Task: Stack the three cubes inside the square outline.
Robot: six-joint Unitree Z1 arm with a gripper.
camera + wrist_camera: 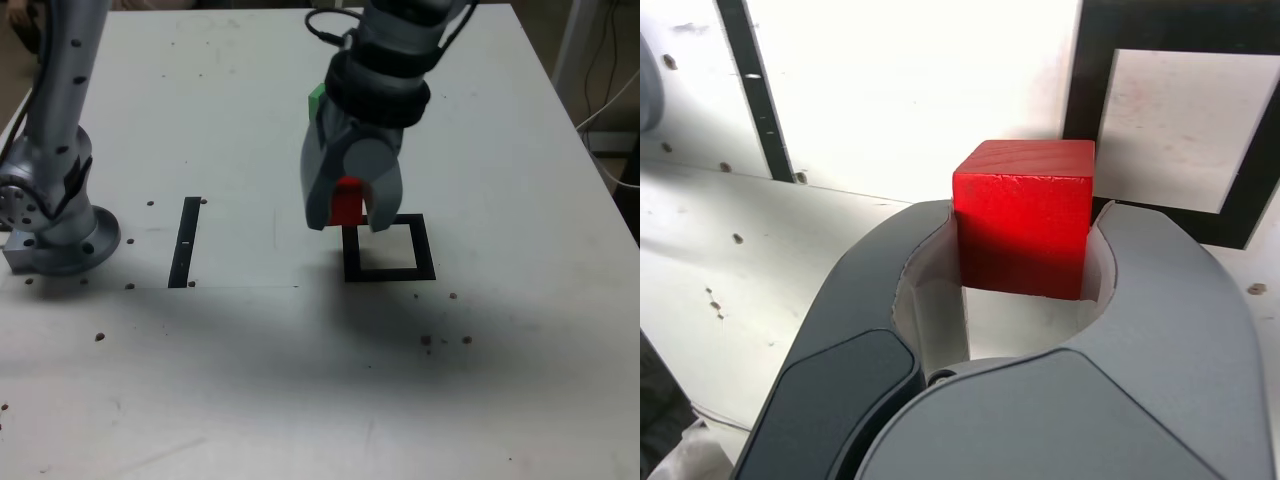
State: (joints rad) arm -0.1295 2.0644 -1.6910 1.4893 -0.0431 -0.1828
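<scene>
The gripper held the red cube clamped between its jaws, above the table just left of the square outline in the exterior view; next, it likely needed shifting right, then lowering

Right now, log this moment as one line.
hand: shut on red cube | place: beside square outline, not inside | green cube: behind arm | yellow cube: unseen

red solid cube: clamped between the jaws, upright, just over the exterior view's left edge of the outline | green cube: mostly hidden behind the arm | square black tape outline: white centre, flat on table
</scene>
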